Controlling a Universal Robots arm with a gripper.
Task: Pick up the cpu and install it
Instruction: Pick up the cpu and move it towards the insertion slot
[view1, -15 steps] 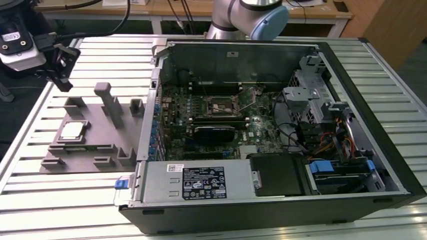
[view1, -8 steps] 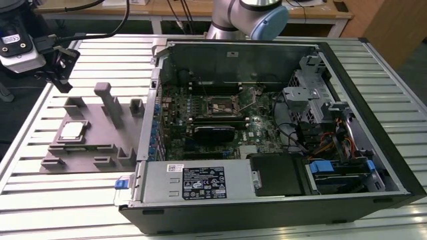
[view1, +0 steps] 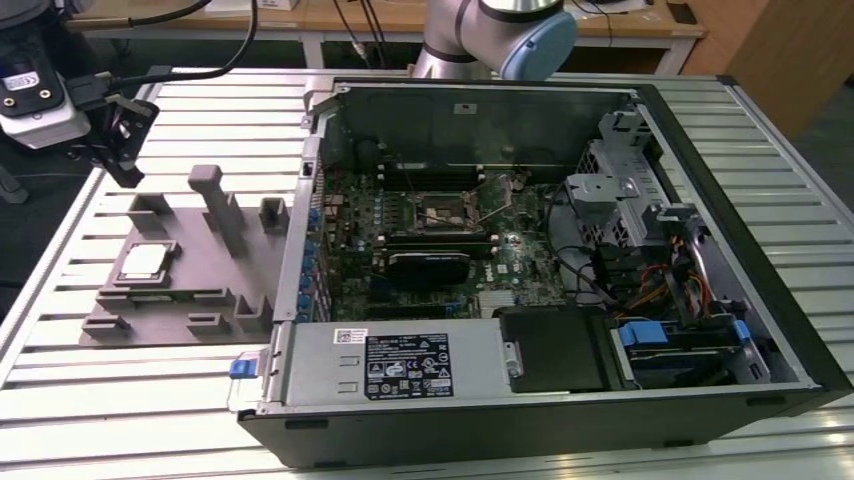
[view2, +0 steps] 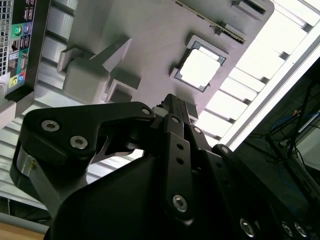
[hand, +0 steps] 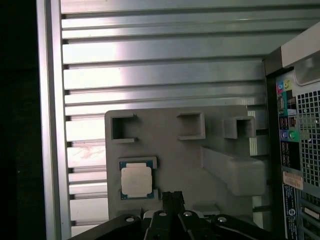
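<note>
- Slatted metal tabletop (view1: 120, 400) carries a grey fixture block (view1: 200, 285) beside the open computer case (view1: 534, 440).
- cpu (hand: 136, 181) lies flat in the block's recess, untouched.
- gripper (hand: 172, 197) hovers above it, pressed together, empty.
- Judgement: a clean pick needs alignment square to the chip's edges and a level, light grasp.

Silvery matt metal cpu (hand: 136, 180), grey matt fixture (hand: 165, 145), probably plastic, ribbed shiny metal table (hand: 150, 55)
</note>
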